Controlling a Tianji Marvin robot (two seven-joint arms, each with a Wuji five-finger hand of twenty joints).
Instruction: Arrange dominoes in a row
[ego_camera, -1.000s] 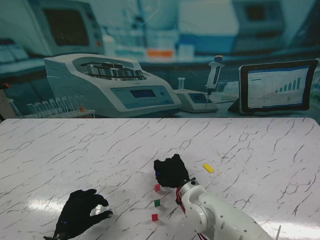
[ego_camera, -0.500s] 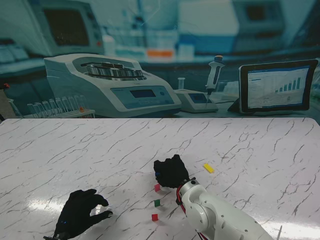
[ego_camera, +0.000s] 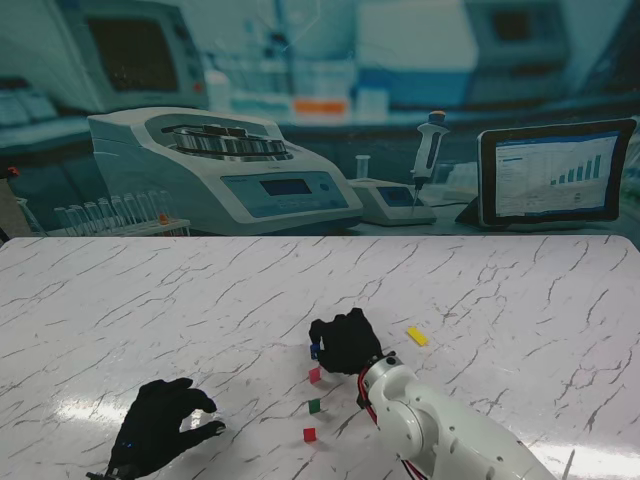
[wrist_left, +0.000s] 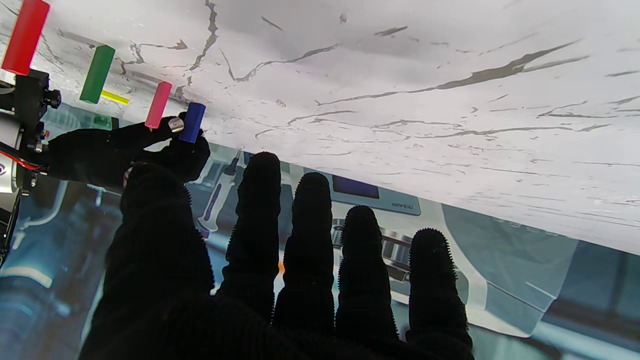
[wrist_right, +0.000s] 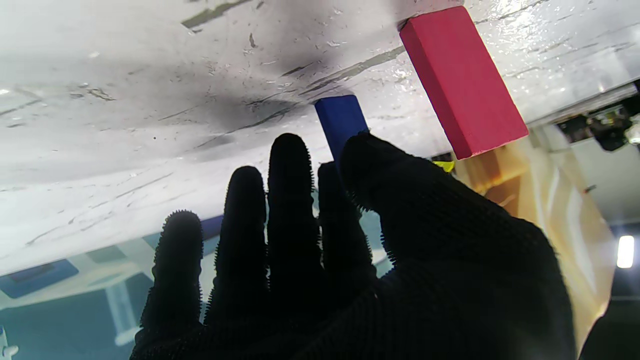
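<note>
Barely shifted, right robot hand (ego_camera: 345, 342) pinches blue domino (wrist_left: 192, 122) (marble table (ego_camera: 520, 300)).

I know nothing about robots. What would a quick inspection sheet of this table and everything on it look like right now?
Surface: white marble-patterned table, glossy.
Job's things: red domino, green domino and pink domino stand in a line; blue domino at the far end, in the right hand's fingers; yellow domino lies flat, apart, to the right.
Clutter: nothing seen.
Hands: right hand pinches the blue domino; left hand holds nothing, fingers curled, near my left corner.
Cables: red and black wires at the right wrist.
Surroundings: laboratory backdrop behind the table.
</note>
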